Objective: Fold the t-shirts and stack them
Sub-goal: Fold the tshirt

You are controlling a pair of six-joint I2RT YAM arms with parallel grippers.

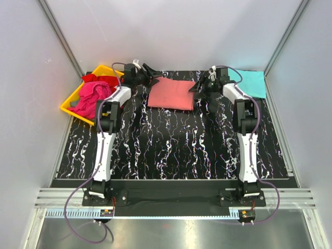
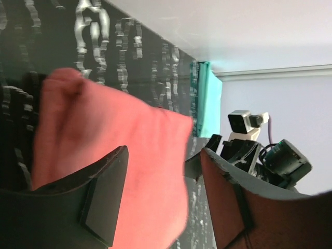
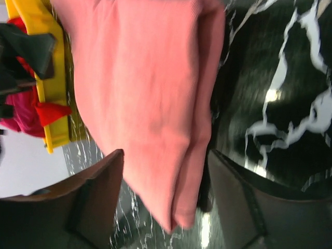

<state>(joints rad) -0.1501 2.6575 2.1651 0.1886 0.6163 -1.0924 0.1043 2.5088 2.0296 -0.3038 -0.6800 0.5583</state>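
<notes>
Now: salmon-pink t-shirt point(image 1: 171, 94) lies folded flat at the far middle of the table point(image 1: 171, 150). Left gripper point(image 1: 154, 74) and right gripper point(image 1: 196, 85) flank its opposite edges, jaws spread, clamping nothing, likely placed to square it or lift it for stacking. Count: four shirts. Turquoise t-shirt point(image 1: 251, 83) is folded at far right; magenta t-shirt point(image 1: 93, 93) and red t-shirt point(image 1: 104, 79) sit crumpled in one yellow tray point(image 1: 67, 106).

The folded shirt point(image 1: 172, 93) lies between left gripper point(image 1: 153, 72) and right gripper point(image 1: 199, 85). The tray point(image 1: 70, 106) with shirts point(image 1: 93, 93) sits left of both; another shirt point(image 1: 251, 83) lies right.
</notes>
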